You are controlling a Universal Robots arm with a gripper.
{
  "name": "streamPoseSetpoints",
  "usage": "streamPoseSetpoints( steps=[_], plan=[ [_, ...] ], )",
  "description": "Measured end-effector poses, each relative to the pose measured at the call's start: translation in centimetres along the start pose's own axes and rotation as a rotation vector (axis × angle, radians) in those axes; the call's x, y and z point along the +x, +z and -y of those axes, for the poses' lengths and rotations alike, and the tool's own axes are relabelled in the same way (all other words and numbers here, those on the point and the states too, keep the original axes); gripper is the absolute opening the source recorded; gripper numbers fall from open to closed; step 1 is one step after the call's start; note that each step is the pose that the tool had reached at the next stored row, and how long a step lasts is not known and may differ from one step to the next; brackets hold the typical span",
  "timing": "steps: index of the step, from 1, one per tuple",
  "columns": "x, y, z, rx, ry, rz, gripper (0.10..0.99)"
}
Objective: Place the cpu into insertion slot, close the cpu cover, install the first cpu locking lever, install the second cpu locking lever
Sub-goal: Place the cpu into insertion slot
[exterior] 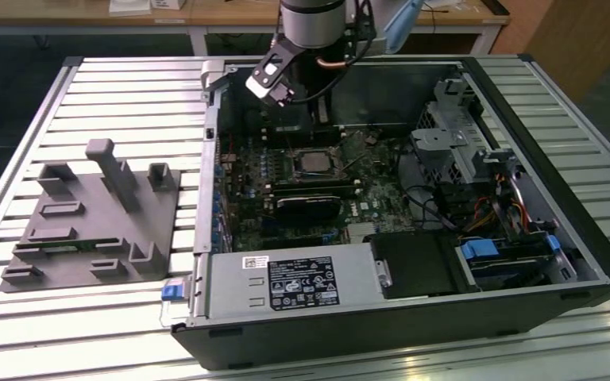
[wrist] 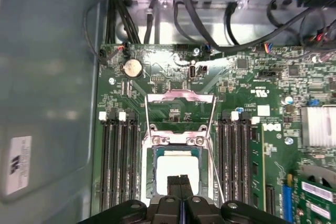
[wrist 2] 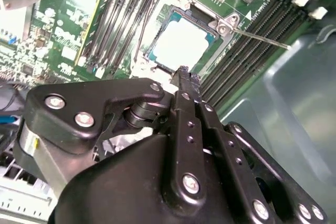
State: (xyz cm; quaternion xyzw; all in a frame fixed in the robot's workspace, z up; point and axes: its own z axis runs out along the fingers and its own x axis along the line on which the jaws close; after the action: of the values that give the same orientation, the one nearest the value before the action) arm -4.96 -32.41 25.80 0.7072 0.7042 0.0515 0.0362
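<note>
cpu (wrist: 177, 167) is seated flat in the insertion slot (wrist: 178, 153) on the motherboard (wrist: 273, 77), its pale top showing inside the socket rim in both wrist views. the socket lies between two banks of memory slots (wrist: 118, 161), and the board sits inside the open computer case (exterior: 390, 333), which lies on the slatted table (exterior: 125, 103) in the exterior view. cpu cover (wrist: 181, 96) stands swung open on its hinge, away from the socket, with bare board visible through its window. one locking lever (wrist 2: 260, 38) angles out from a socket corner across the memory slots, free of its catch. gripper (wrist: 181, 179) hangs just over the side of the cpu opposite the cover hinge, its two fingers pressed together with nothing between them; whether the tips touch the chip cannot be told. judgement: the placing step appears complete, the step in hand is closing the cover, and neither lever step is done. closing calls for contact on the raised free edge of the cover, a push that follows the arc of the hinge, and clearance from the lever, so that the frame comes down square on the chip without dragging it.
</note>
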Motion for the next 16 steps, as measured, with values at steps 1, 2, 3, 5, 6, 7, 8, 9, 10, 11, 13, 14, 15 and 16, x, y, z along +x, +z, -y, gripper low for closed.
streamPoseSetpoints(
  steps=[1,2,3,5,6,7,8,9,10,11,13,14,15,16],
  plan=[
    [0.0,-0.27,-0.03,0.0,0.0,0.0001,0.106],
    [0.01,-0.55,-0.07,-0.001,0.0,0.0001,0.106],
    [0.02,-0.83,-0.1,-0.002,0.0,0.0001,0.106],
    [0.03,-1.31,-0.16,-0.002,0.0,0.0002,0.106],
    [0.03,-1.42,-0.18,-0.002,0.0,0.0001,0.106],
    [0.03,-1.43,-0.18,-0.002,0.0,0.0,0.106],
    [0.03,-1.43,-0.18,-0.002,0.0,0.0,0.106],
    [0.03,-1.43,-0.18,-0.002,0.0,-0.0001,0.106],
    [0.03,-1.44,-0.18,-0.002,0.0,-0.0001,0.106],
    [0.03,-1.44,-0.18,-0.002,0.0,-0.0001,0.106],
    [0.03,-1.43,-0.26,0.007,0.0,0.0008,0.106],
    [0.03,-1.41,-0.4,0.013,0.0,0.0017,0.106],
    [0.03,-1.38,-0.54,0.02,0.0,0.0026,0.106],
    [0.03,-1.34,-0.67,0.027,0.0,0.0035,0.106]
  ],
)
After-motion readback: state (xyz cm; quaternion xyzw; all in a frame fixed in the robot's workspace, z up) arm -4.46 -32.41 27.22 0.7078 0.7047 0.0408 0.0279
